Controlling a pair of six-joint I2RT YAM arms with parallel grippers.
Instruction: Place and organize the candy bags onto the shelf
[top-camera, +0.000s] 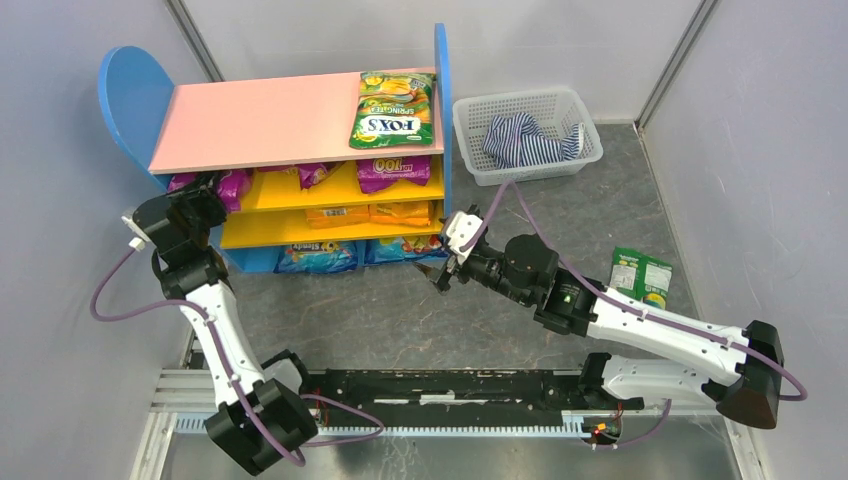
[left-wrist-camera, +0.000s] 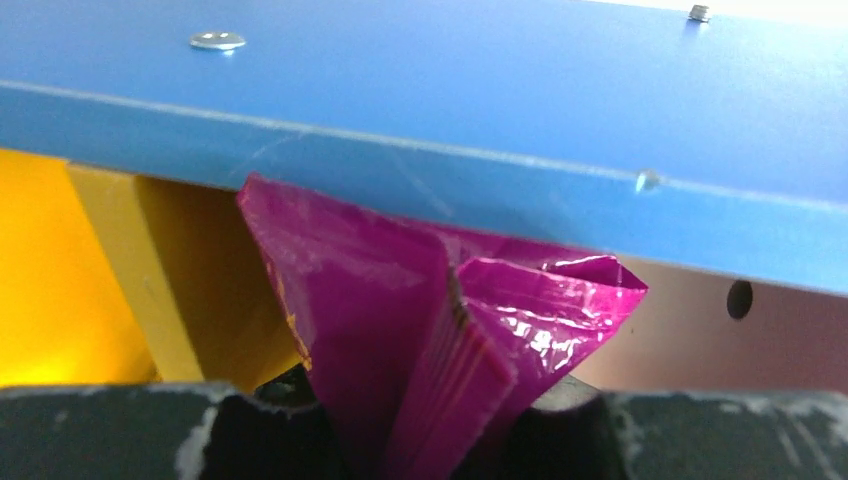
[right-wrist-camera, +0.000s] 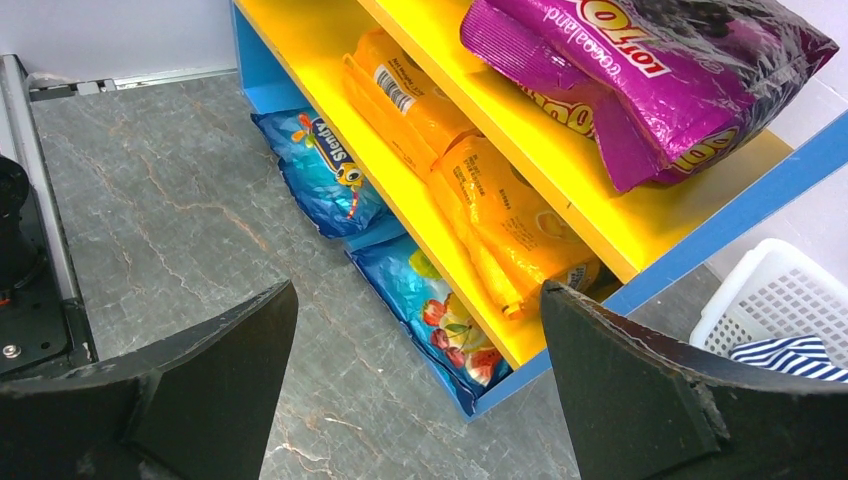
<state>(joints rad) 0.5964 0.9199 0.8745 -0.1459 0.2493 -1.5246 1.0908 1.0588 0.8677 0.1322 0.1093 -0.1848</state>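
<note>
The shelf (top-camera: 260, 120) has a pink top board with a green-yellow FOX'S bag (top-camera: 395, 110) on it. Purple bags (top-camera: 392, 170), orange bags (top-camera: 370, 213) and blue bags (top-camera: 318, 257) lie on its lower boards. My left gripper (top-camera: 200, 205) is at the shelf's left end, shut on a purple bag (left-wrist-camera: 440, 340) beside the blue side panel (left-wrist-camera: 400, 100). My right gripper (top-camera: 445, 270) is open and empty over the floor, in front of the shelf's right end. Its view shows a purple bag (right-wrist-camera: 650, 70), orange bags (right-wrist-camera: 500, 210) and blue bags (right-wrist-camera: 440, 310). A green bag (top-camera: 640, 277) lies on the floor at the right.
A white mesh basket (top-camera: 570, 105) with a blue-white striped cloth (top-camera: 525, 140) stands right of the shelf; it also shows in the right wrist view (right-wrist-camera: 780, 290). Grey walls close in the left, back and right sides. A black rail (top-camera: 440, 385) runs along the near edge.
</note>
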